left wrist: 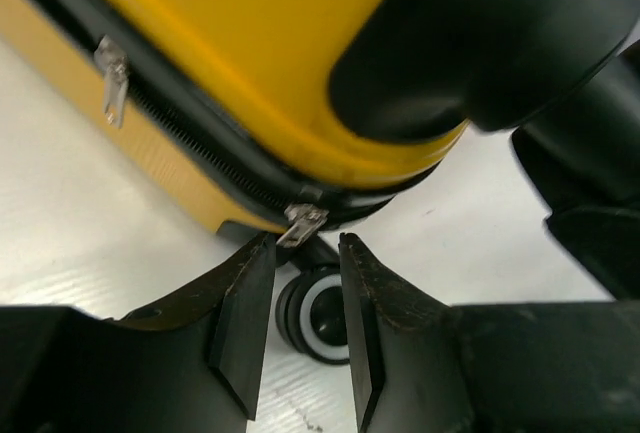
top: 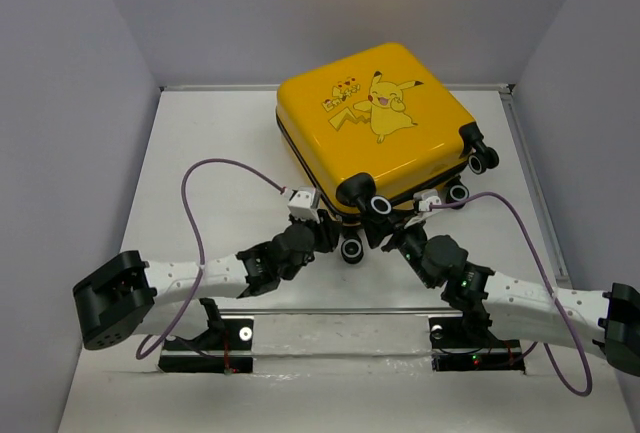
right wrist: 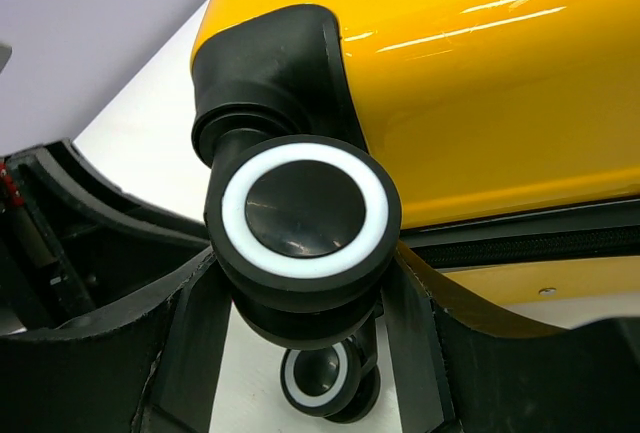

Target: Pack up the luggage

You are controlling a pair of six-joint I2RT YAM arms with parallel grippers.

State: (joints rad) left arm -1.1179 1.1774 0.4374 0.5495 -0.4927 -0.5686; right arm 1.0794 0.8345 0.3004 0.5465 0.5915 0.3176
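Note:
The luggage (top: pixel 380 123), a yellow hard-shell suitcase with a Pikachu print, lies flat and closed at the back middle of the table. My left gripper (top: pixel 325 228) is at its near corner. In the left wrist view the gripper (left wrist: pixel 305 248) is open with a narrow gap, and a silver zipper pull (left wrist: pixel 303 223) on the black zipper trim sits just at its fingertips, not pinched. A second pull (left wrist: pixel 112 78) hangs further along the zipper. My right gripper (top: pixel 385 228) flanks a black-and-white caster wheel (right wrist: pixel 298 218), and both fingers of the gripper (right wrist: pixel 300 283) press its sides.
Another caster wheel (left wrist: pixel 318 315) stands on the table below the left fingers. Two more wheels (top: pixel 470 178) stick out at the suitcase's right side. Grey walls enclose the white table (top: pixel 210 153) on the left, back and right. Purple cables loop over both arms.

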